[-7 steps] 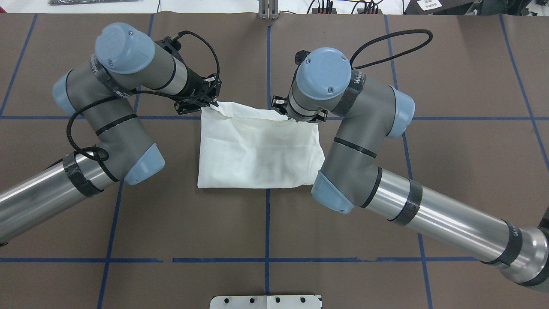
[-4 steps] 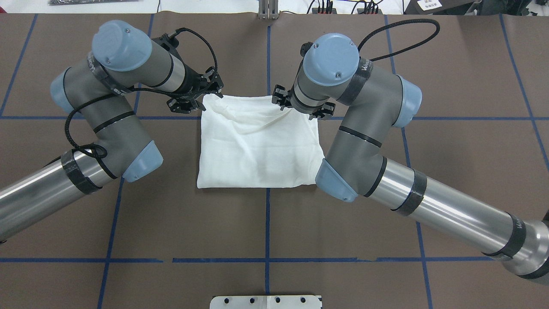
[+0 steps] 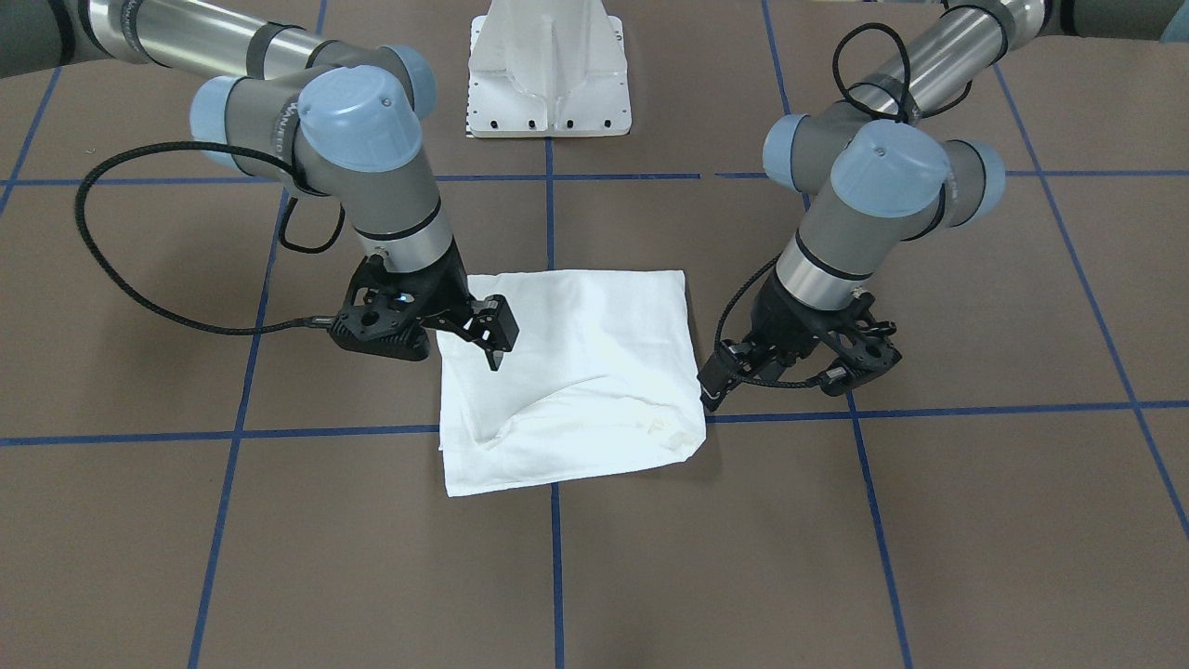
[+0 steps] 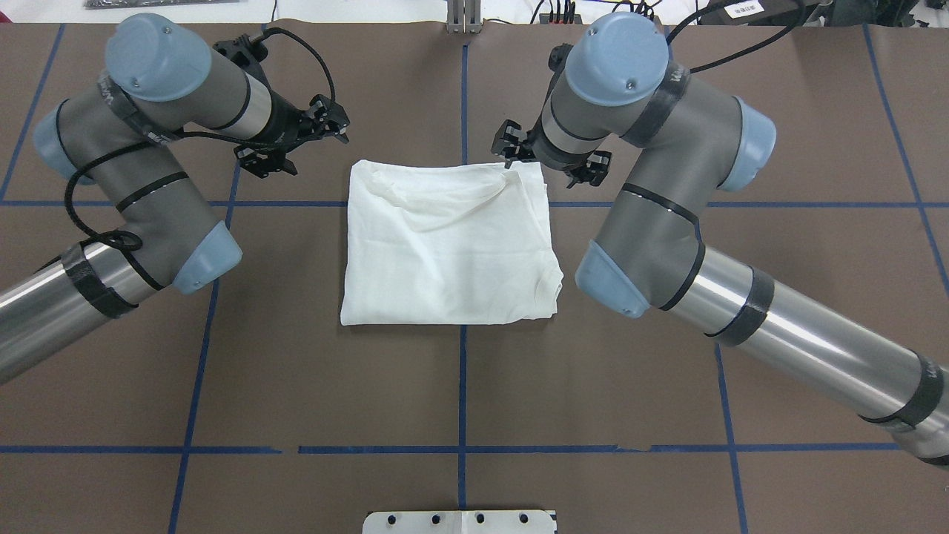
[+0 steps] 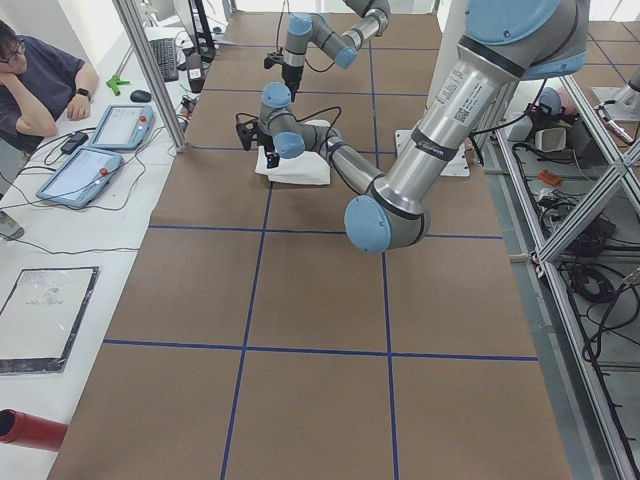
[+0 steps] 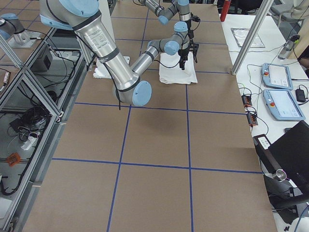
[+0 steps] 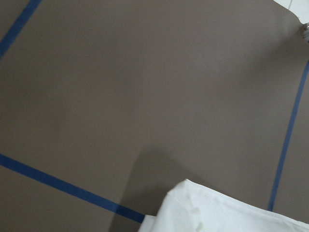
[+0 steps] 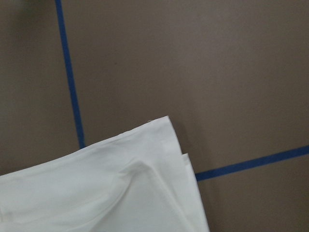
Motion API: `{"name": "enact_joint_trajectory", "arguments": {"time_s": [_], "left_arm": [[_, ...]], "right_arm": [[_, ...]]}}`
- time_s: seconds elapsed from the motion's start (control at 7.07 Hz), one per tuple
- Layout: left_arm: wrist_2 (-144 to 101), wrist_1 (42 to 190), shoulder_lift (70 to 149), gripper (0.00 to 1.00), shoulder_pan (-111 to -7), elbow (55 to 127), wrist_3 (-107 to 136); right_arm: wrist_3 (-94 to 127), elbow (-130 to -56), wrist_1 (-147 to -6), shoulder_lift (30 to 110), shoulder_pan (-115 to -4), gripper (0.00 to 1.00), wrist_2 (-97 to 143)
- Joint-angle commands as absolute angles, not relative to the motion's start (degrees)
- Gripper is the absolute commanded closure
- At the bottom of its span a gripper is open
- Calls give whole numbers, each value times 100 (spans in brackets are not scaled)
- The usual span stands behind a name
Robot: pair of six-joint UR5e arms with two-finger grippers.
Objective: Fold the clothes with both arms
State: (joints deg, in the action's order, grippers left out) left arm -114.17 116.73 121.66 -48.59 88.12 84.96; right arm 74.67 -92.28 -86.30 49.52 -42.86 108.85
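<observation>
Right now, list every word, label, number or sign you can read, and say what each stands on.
Nothing here can be quoted with confidence.
Black band on the right arm, white lettering: blurred, unreadable.
Printed sticker on the left arm: too small.
Matching sticker on the right arm, side view: too small.
White label at the overhead view's top right edge: too small.
T-shirt: no print showing.

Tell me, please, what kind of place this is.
Probably a robotics lab: the left arm and right arm flank a white T-shirt on a brown table marked with blue tape, control pendants lie on a side bench, and a person sits there.
</observation>
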Motion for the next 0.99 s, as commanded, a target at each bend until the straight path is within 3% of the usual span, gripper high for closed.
{"name": "enact_joint_trajectory", "arguments": {"time_s": [0.0, 0.28, 0.57, 0.85], "left_arm": [[-11443, 11628, 11272, 0, -5481, 9314, 6654], [-11609, 11183, 10812, 0, -6394, 9474, 4642], [-12188, 10356, 10532, 0, -7474, 9483, 2376], [-13039, 10363, 10222, 0, -8120, 9431, 2039]], "right_arm": [[5275, -9666, -9401, 5586, -5163, 0, 10933], [2791, -9739, -9465, 6500, -6400, 0, 11449], [704, -9580, -10190, 6759, -7335, 0, 11803], [-507, -9658, -10530, 7222, -7821, 0, 12450]]}}
